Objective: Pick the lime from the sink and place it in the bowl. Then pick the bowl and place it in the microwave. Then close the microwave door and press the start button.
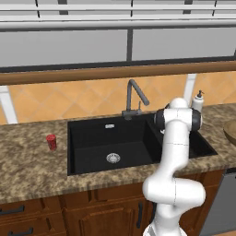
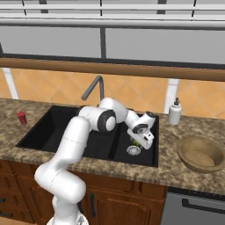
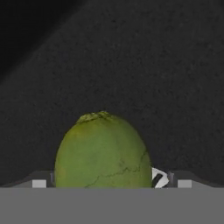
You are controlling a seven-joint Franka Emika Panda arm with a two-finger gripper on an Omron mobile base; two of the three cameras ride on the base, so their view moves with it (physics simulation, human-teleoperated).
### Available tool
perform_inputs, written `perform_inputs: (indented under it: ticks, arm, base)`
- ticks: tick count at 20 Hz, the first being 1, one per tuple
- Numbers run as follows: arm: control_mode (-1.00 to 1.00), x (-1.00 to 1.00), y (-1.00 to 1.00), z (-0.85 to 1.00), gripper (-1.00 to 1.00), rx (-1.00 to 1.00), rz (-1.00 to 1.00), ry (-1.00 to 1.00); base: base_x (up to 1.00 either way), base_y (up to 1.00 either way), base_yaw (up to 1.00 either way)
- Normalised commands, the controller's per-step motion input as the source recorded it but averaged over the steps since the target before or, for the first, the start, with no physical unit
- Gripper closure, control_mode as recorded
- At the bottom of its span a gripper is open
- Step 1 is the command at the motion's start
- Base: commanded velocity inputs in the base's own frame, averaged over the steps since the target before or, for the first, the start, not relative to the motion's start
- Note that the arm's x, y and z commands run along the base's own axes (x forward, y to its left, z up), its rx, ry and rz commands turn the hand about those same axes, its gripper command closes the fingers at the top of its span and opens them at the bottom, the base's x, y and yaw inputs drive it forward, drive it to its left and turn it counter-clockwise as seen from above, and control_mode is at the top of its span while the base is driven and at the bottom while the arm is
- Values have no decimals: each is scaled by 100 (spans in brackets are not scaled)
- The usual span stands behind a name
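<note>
The yellow-green lime [image 3: 103, 151] sits large between my fingers, which stand open around it. My gripper [image 2: 136, 141] reaches down into the right basin of the black sink [image 2: 52, 127], just above the silver drain [image 2: 133, 150], and is not yet shut on the lime [image 2: 135, 143]. The tan speckled bowl [image 2: 201, 154] stands empty on the counter to the right of the sink, and its edge shows in the left base view [image 1: 230, 131]. The microwave and its door are out of view.
A grey gooseneck faucet [image 2: 94, 90] rises behind the sink's divider. A white soap bottle [image 2: 175, 111] stands at the back between sink and bowl. A small red can [image 1: 51, 141] stands on the granite counter left of the sink. The left basin's drain [image 1: 113, 158] is bare.
</note>
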Motion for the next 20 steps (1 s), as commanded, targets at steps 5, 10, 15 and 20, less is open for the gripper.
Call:
perform_inputs:
  ticks: [5,10,15,20]
  arm:
    - [-100,25,-4,-3,-100,0,1,-7]
    - [-100,-11,0,-19,100,0,0,-3]
    - [-100,-68,4,7,100,0,0,-12]
    - [-100,-97,0,81,100,-3,0,-21]
  base:
    - [0,0,0]
    - [0,0,0]
    - [0,0,0]
    - [0,0,0]
